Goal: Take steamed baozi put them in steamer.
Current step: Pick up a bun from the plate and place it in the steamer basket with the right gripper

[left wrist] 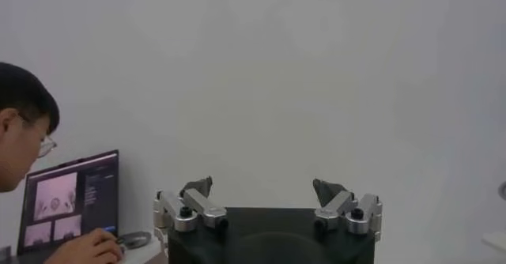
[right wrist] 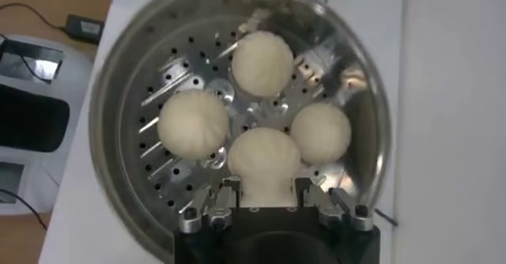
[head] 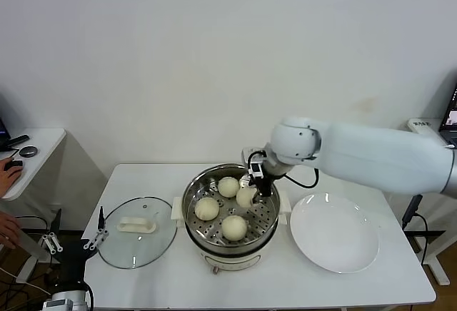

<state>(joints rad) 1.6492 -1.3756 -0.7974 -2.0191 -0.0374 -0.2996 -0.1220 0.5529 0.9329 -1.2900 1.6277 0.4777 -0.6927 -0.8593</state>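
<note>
The steamer [head: 191, 195] stands mid-table with its perforated tray showing. Three baozi lie on the tray [head: 228, 186], [head: 207, 208], [head: 234, 227]. My right gripper [head: 255, 186] reaches in from the right and is shut on the fourth baozi [head: 246, 197], low over the tray's right side. In the right wrist view my right gripper [right wrist: 265, 190] has its fingers pressed on both sides of that baozi [right wrist: 263, 159], with the other baozi [right wrist: 262, 62] [right wrist: 193, 122] [right wrist: 320, 131] lying round it. My left gripper [head: 71, 240] is held raised at the left, open and empty [left wrist: 263, 188].
A flat white plate [head: 334, 232] lies right of the steamer. The glass lid [head: 137, 231] with a white handle lies left of it. A person at a laptop [left wrist: 71, 198] sits beyond the table's left end, by a small side table [head: 36, 143].
</note>
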